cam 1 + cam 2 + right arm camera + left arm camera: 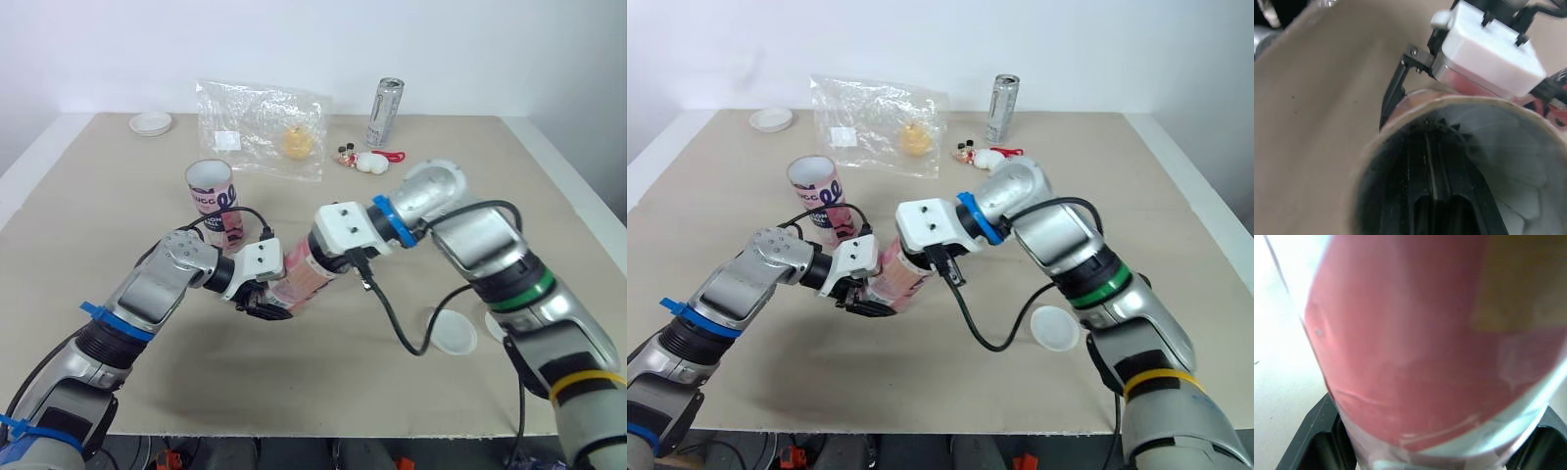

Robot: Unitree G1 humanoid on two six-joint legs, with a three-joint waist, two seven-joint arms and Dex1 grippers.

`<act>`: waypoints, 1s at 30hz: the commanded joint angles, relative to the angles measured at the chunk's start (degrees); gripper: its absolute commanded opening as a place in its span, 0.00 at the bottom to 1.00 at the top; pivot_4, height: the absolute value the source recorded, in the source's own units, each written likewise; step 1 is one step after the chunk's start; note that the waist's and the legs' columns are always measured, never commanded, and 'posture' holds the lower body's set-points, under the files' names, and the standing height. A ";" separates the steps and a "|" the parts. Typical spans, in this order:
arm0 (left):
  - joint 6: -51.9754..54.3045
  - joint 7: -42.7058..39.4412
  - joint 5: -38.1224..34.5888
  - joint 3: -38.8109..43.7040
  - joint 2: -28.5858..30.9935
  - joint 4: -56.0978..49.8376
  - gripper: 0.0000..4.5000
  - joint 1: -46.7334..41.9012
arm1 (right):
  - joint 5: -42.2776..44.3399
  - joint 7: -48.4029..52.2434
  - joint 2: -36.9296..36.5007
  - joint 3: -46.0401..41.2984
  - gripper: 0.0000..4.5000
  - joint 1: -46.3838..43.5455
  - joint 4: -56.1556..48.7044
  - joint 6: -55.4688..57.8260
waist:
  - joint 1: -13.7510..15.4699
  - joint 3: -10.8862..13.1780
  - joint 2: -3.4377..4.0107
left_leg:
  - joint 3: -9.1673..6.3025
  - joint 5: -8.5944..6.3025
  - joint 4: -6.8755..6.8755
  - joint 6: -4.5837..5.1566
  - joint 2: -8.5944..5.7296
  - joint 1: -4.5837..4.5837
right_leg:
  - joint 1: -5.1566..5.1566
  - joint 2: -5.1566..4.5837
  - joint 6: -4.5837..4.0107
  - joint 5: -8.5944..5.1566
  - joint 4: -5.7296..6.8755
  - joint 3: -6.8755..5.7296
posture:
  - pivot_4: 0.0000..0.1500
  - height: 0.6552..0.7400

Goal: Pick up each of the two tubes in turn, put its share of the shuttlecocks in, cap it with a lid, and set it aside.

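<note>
A pink tube (302, 281) is held tilted just above the table, with my left gripper (265, 299) shut round its lower end. My right gripper (1436, 196) is pushed into the tube's open mouth (1400, 132), its fingers pressed together. White shuttlecock feathers (1520, 166) show inside the tube beside them; whether they are pinched is hidden. The second tube (212, 199), pink and white, stands upright and open behind my left arm. A clear lid (454, 331) lies on the table under my right forearm. A white lid (152, 122) rests at the far left corner.
A crumpled clear plastic bag (263, 125) with a yellow object lies at the back centre. A silver drink can (385, 111) stands at the back, with a small red-and-white toy (367, 161) in front of it. My right arm's black cable (397, 323) loops over the table.
</note>
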 commanded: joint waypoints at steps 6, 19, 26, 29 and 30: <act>0.81 0.54 -0.54 -0.14 -0.75 -2.05 0.69 0.19 | -6.71 5.69 6.20 4.09 0.01 -4.33 9.69 -10.23 | -0.05 -0.01 0.00 | -0.02 0.00 -0.01 0.00 0.05 0.17 | 0.11 0.07 -0.07 0.04 0.05 -0.03 | 1.00 1.00; -0.03 2.76 -2.03 2.79 -1.20 -1.50 0.69 4.68 | 6.57 9.19 1.58 -10.87 0.01 -6.48 4.95 5.26 | 0.09 0.00 0.03 | -0.09 0.06 -0.02 -0.08 0.12 0.07 | 0.05 0.15 -0.29 0.15 0.10 -0.04 | 1.00 1.00; -7.72 5.97 -1.22 4.85 -2.36 2.36 0.69 7.67 | 15.68 4.97 -7.78 -21.19 0.01 -0.25 -4.46 17.13 | 0.10 0.00 0.02 | -0.07 0.03 -0.08 -0.11 0.02 0.08 | 0.07 0.01 -0.41 0.16 0.01 -0.06 | 1.00 1.00; -10.09 6.87 -1.53 5.66 -3.44 3.43 0.69 8.25 | 18.77 2.68 -9.64 -23.65 0.01 3.76 -9.43 21.61 | 0.07 0.00 0.02 | -0.08 0.04 -0.06 -0.09 0.04 0.12 | 0.09 0.03 -0.12 0.04 0.04 -0.06 | 1.00 1.00; -11.00 7.57 -1.57 5.98 -4.06 3.78 0.69 8.41 | 19.70 1.41 -10.48 -24.76 0.01 5.62 -11.25 23.04 | 0.14 0.00 0.03 | -0.07 0.06 -0.06 -0.08 0.04 0.13 | 0.09 0.03 -0.10 0.07 0.04 -0.05 | 1.00 1.00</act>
